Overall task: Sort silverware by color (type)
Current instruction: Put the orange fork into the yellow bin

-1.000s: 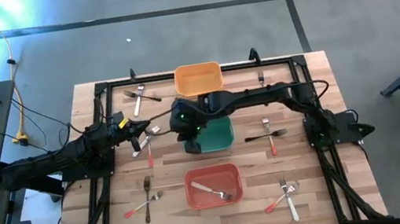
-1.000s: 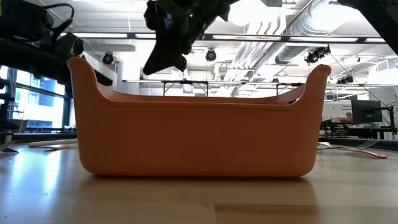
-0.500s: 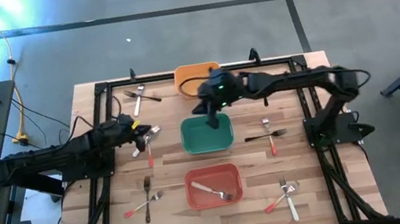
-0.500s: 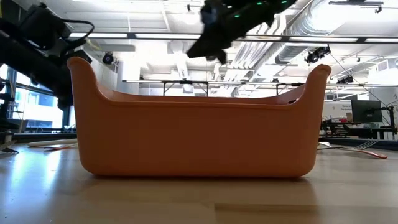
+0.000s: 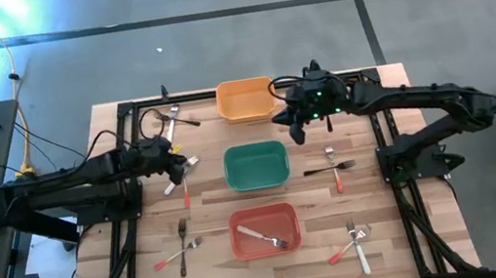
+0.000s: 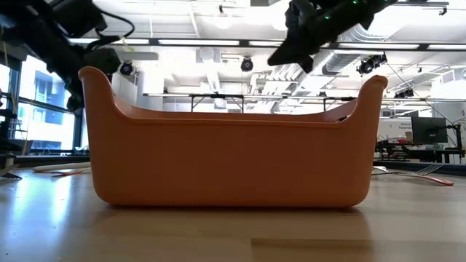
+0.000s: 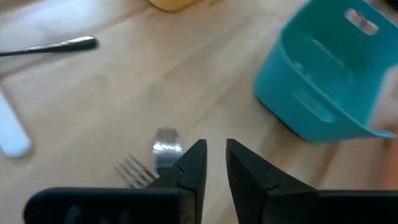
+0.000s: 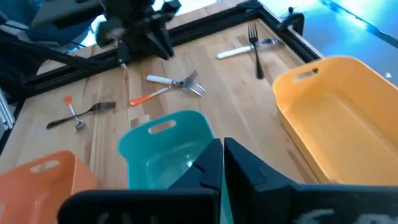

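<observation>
Your wooden table (image 5: 278, 273) holds scattered forks (image 5: 335, 165). These are light, stiff, slick; pinch one mid-handle. The left gripper (image 7: 211, 163) hangs with fingers slightly apart, empty, just above a metal-headed fork (image 7: 155, 157) left of the green bin (image 5: 256, 166). The right gripper (image 5: 296, 132), fingers pressed together, hovers right of the yellow bin (image 5: 245, 101).

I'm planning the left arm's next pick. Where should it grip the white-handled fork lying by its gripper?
Probably the white handle, mid-length and from straight above, fingers across it. The white-handled fork lies flat, heads crossed with the orange-handled fork, so the handle end is clearer. The left gripper is slightly open nearby.
</observation>
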Motion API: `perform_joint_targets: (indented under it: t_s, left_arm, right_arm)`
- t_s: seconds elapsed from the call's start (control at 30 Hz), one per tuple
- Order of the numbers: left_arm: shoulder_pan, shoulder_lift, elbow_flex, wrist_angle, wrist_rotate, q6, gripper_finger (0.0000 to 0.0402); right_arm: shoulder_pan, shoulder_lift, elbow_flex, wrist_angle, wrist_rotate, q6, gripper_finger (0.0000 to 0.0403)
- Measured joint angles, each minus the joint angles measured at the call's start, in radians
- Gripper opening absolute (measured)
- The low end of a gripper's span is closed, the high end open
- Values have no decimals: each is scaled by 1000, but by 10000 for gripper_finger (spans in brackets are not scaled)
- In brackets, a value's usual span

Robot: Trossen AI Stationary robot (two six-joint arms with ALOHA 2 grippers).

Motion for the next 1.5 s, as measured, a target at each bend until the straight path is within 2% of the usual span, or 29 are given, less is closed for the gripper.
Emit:
perform_joint_targets:
  t_s: [0.2,0.37,0.47,0.67,0.87,1.0,1.27,1.5]
  left_arm:
    - [-54,99,111,-100,168,-2,73]
    - [-210,150,145,-133,190,-63,68]
    - [-336,169,146,-143,183,-178,58]
    - [-624,207,146,-175,91,-467,48]
    - [-891,289,146,-158,135,-735,53]
    - [-1026,358,146,-114,124,-861,72]
    - [-1132,494,146,-66,28,-917,119]
    - [-1165,585,146,-11,-53,-917,125]
  right_arm:
    - [-14,-45,-53,-21,-3,-7,0]
    - [-14,-50,-56,-66,-10,-43,0]
    - [-14,-50,-56,-94,-11,-61,0]
    - [-14,-52,-56,-125,-19,-114,0]
    - [-14,-52,-56,-128,-19,-152,0]
    - [-14,-52,-56,-128,-19,-158,0]
    - [-14,-52,-56,-128,-19,-151,0]
    - [-14,-52,-56,-131,15,-128,0]
